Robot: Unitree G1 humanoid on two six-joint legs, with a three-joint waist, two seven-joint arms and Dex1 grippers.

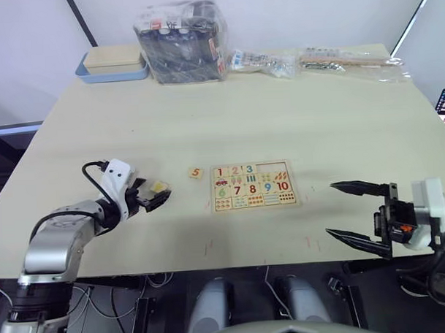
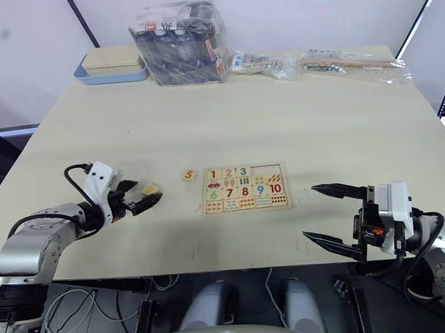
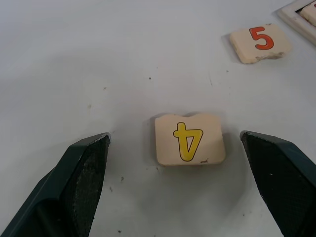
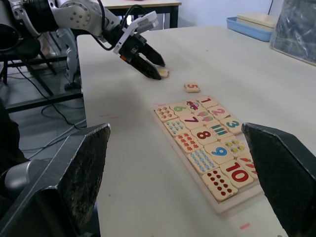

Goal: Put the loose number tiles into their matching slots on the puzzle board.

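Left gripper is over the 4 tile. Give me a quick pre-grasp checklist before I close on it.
1. Left gripper open: ok.
2. 4 tile between the fingers, flat on the table: ok.
3. 5 tile apart from the 4 tile: ok.
4. Empty slots at the puzzle board's top row, right end: ok.
5. Right gripper open, off the board: ok.
6. Which empty slot matches the 4: the one just right of the 3.

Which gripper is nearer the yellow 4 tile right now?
Left. The left gripper is open with its fingers either side of the 4 tile, not touching it. The right gripper is open, far off beyond the puzzle board.
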